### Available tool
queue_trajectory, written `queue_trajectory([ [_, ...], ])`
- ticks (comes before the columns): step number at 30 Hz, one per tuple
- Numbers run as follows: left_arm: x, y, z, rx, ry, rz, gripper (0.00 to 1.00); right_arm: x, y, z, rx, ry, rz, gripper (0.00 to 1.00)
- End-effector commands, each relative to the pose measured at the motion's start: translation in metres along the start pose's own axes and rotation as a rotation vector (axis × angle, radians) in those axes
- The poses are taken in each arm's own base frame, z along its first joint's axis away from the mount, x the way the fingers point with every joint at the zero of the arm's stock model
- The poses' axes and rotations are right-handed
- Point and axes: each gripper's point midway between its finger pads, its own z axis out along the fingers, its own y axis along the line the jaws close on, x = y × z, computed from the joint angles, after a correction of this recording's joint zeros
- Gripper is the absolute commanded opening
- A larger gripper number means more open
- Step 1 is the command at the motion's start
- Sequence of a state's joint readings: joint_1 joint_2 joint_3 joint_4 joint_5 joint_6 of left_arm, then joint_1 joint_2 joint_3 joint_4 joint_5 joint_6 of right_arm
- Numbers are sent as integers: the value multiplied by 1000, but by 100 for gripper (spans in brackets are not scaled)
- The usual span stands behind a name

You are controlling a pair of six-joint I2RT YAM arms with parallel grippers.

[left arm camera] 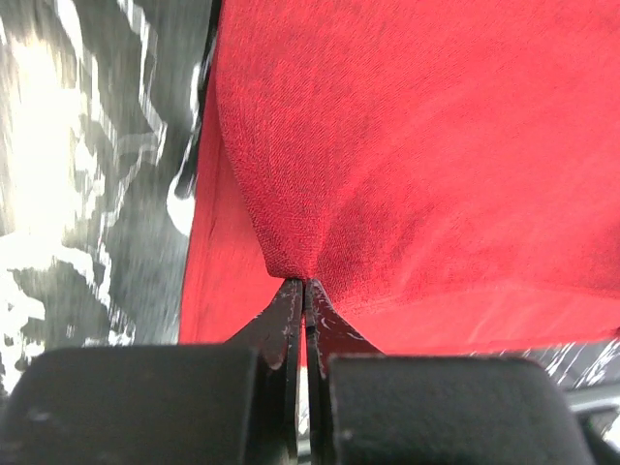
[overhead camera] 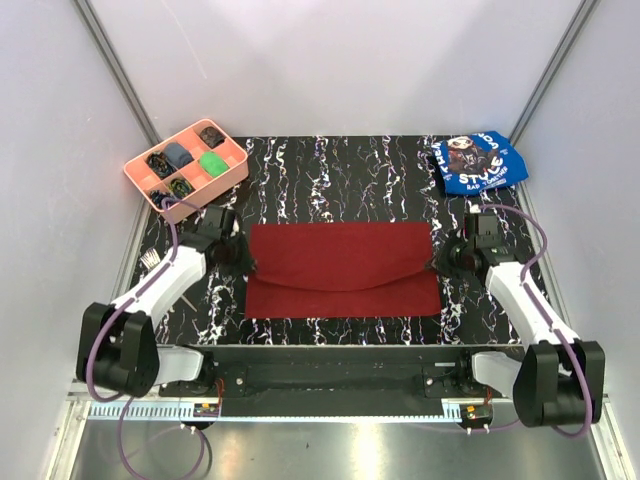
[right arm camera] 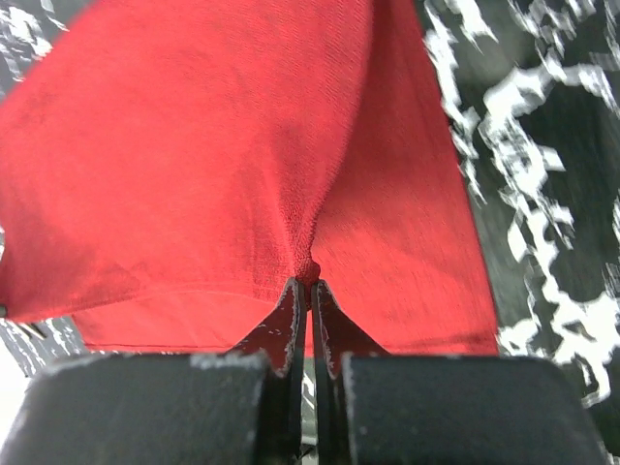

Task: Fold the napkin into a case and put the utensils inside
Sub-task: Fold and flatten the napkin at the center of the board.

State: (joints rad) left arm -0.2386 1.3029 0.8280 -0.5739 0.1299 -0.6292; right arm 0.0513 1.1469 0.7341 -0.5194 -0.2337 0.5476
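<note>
**A:** Where does it stand?

**B:** The soft dark red cloth napkin (overhead camera: 345, 262) lies in the middle of the black white-veined table (overhead camera: 330, 160), its far part doubled over the near part. Both pincers are clamped tight on it. The left gripper (left arm camera: 304, 283) has the upper layer's left corner and the right gripper (right arm camera: 310, 283) has its right corner.

**A:** What could go wrong?

**B:** Each bite takes only a small tuck of fabric, so a pull could slip it free. If one arm travels farther than the other, I'd expect a skewed fold. The held edge sags in the middle, so it may drag and wrinkle the layer beneath.

**A:** Anything you can't make out?

**B:** I cannot tell whether the jaws hold one layer or two. The thin silver metal utensils (overhead camera: 152, 260) show only as a faint glint at the table's left edge, beside the left arm. They are too small to count.
</note>
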Motion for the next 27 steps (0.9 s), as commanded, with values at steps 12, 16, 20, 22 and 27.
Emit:
queue_trajectory([
  [12,28,12,-31,25,-9,23,0,29,-46,-27,234,-30,251,0],
  [16,51,24,-20,-19,63,1,0,49,-60,-19,293,27,306,0],
  [20,56,33,-17,-79,63,-49,0,54,-75,-21,382,33,334,0],
  [22,58,39,-17,-110,71,-60,0,59,-76,-21,392,61,340,0],
  [27,63,48,-12,-160,80,-99,0,72,-87,-17,427,77,374,0],
])
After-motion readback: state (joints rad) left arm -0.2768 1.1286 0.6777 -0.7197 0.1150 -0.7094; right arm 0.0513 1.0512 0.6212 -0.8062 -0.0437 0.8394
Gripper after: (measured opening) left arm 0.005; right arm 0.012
